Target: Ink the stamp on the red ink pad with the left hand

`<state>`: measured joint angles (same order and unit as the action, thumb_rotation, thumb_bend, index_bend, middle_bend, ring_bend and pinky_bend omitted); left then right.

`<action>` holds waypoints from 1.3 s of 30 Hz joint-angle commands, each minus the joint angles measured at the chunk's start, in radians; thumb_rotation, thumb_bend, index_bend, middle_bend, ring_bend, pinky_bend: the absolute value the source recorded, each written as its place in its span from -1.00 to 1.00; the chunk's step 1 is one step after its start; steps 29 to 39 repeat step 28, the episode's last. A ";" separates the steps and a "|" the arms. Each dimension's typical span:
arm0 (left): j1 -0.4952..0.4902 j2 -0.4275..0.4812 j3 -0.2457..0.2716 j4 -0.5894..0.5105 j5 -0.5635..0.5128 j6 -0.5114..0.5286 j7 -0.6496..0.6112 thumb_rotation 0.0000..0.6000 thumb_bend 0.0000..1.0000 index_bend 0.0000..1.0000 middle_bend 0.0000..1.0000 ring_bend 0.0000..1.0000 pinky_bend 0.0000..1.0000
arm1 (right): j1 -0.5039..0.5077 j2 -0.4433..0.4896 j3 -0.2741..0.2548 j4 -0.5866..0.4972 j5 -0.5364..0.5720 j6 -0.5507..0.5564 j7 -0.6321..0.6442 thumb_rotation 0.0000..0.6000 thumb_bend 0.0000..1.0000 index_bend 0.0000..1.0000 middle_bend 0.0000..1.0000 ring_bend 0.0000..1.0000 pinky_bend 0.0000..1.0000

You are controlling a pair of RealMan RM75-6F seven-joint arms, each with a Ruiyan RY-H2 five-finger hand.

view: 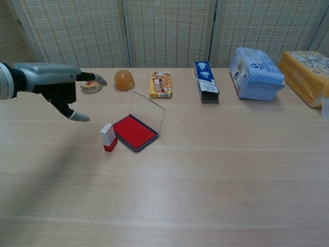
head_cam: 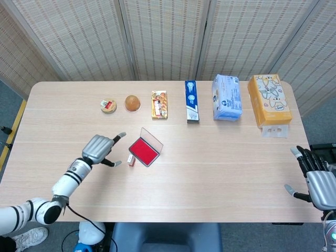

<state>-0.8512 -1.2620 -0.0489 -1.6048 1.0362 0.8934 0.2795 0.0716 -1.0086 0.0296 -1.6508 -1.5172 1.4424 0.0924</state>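
The stamp [view: 108,137], a small white block with a red base, stands upright on the table just left of the red ink pad [view: 133,131], whose clear lid [view: 147,113] is raised at the back. In the head view the stamp [head_cam: 131,159] sits beside the pad [head_cam: 143,151]. My left hand [view: 60,90] hovers to the left of the stamp, apart from it, fingers spread and holding nothing; the head view also shows this hand [head_cam: 98,148]. My right hand [head_cam: 318,184] rests open at the table's far right edge.
Along the back of the table stand a small round tin [view: 91,84], an orange dome-shaped object [view: 124,80], a snack box [view: 160,84], a blue carton [view: 205,81], a blue pack [view: 255,73] and a yellow tissue pack [view: 307,76].
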 commanded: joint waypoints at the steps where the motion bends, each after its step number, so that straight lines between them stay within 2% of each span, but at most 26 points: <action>1: 0.156 0.134 0.016 -0.133 0.115 0.194 -0.120 0.43 -0.48 -1.00 0.55 0.26 0.36 | 0.000 0.001 0.001 0.001 0.002 -0.001 0.001 1.00 -0.58 -1.00 -1.00 -1.00 -1.00; 4: 0.262 0.171 0.053 -0.125 0.219 0.297 -0.269 0.64 -0.48 -1.00 0.10 0.02 0.27 | 0.006 0.000 0.004 0.002 0.017 -0.019 -0.002 1.00 -0.58 -1.00 -1.00 -1.00 -1.00; 6: 0.336 0.170 0.083 -0.089 0.281 0.375 -0.353 0.71 -0.48 -1.00 -0.17 -0.23 0.20 | 0.014 -0.001 0.007 0.004 0.030 -0.038 -0.005 1.00 -0.58 -1.00 -1.00 -1.00 -1.00; 7: 0.374 0.162 0.099 -0.064 0.310 0.414 -0.389 0.75 -0.48 -1.00 -0.40 -0.44 0.13 | 0.020 -0.003 0.008 0.004 0.038 -0.052 -0.007 1.00 -0.58 -1.00 -1.00 -1.00 -1.00; 8: 0.401 0.155 0.112 -0.045 0.328 0.439 -0.414 0.77 -0.48 -1.00 -0.53 -0.55 0.07 | 0.025 -0.003 0.009 0.005 0.044 -0.064 -0.009 1.00 -0.58 -1.00 -1.00 -1.00 -1.00; 10: 0.451 0.137 0.133 -0.005 0.362 0.488 -0.452 0.87 -0.48 -1.00 -0.89 -0.85 -0.18 | 0.035 -0.006 0.012 0.007 0.057 -0.088 -0.015 1.00 -0.58 -1.00 -1.00 -1.00 -1.00; 11: 0.484 0.122 0.144 0.023 0.378 0.522 -0.469 0.89 -0.48 -1.00 -0.95 -0.91 -0.26 | 0.042 -0.007 0.013 0.008 0.065 -0.102 -0.019 1.00 -0.58 -1.00 -1.00 -1.00 -1.00; 15: 0.578 0.068 0.159 0.103 0.404 0.620 -0.483 0.92 -0.48 -1.00 -1.00 -1.00 -0.47 | 0.057 -0.014 0.020 0.012 0.095 -0.136 -0.032 1.00 -0.58 -1.00 -1.00 -1.00 -1.00; 20: 0.621 0.065 0.165 0.111 0.479 0.687 -0.436 0.94 -0.48 -1.00 -1.00 -1.00 -0.54 | 0.069 -0.019 0.027 0.014 0.109 -0.152 -0.044 1.00 -0.58 -1.00 -1.00 -1.00 -1.00; 28: 0.653 0.068 0.181 0.097 0.574 0.718 -0.405 0.94 -0.48 -1.00 -1.00 -1.00 -0.57 | 0.058 -0.016 0.002 0.000 0.065 -0.133 -0.046 1.00 -0.58 -1.00 -1.00 -1.00 -1.00; 39: 0.653 0.068 0.181 0.097 0.574 0.718 -0.405 0.94 -0.48 -1.00 -1.00 -1.00 -0.57 | 0.058 -0.016 0.002 0.000 0.065 -0.133 -0.046 1.00 -0.58 -1.00 -1.00 -1.00 -1.00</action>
